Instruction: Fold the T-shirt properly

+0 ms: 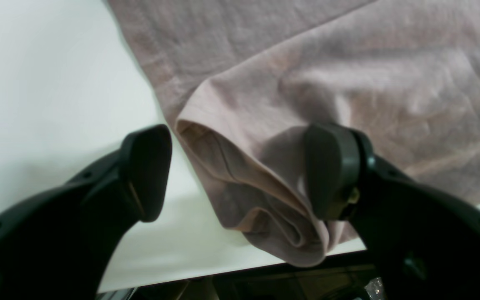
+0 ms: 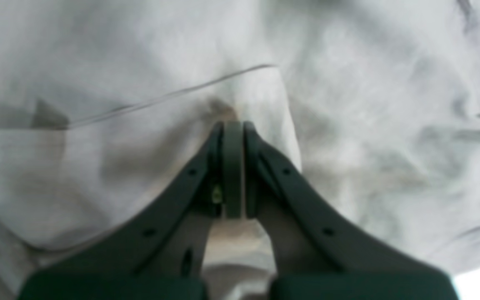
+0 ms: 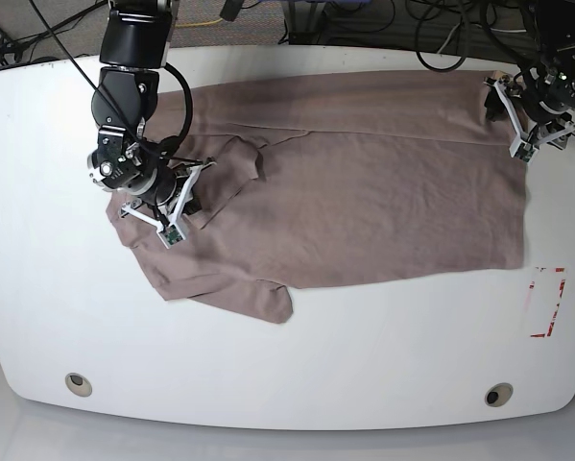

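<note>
**Base view: T-shirt spread flat, one gripper pinched shut on the cloth, the other wide over a corner**

Base view shows you the T-shirt (image 3: 364,192) lying across the white surface (image 3: 268,365), mostly flat, with its long edges running side to side. At the left of this view your right gripper (image 3: 177,206) is down on the bunched end of the shirt, where a sleeve folds over and the cloth wrinkles. In the right wrist view you see the right gripper's (image 2: 233,125) jaws pressed fully together, tips against the fabric beside a seam line; whether any cloth is caught between them you cannot tell.

Move across to the right of the base view: the shirt's body is smooth there, ending in a straight edge. Your left gripper (image 3: 527,120) sits at the far right corner of the shirt, near the surface's edge. In the left wrist view the left gripper (image 1: 240,175) is spread wide, a rolled hem corner of the T-shirt (image 1: 265,200) lying between the fingers (image 1: 148,166), close to the surface's rim. A red-marked patch (image 3: 546,303) sits near the right edge.
</note>
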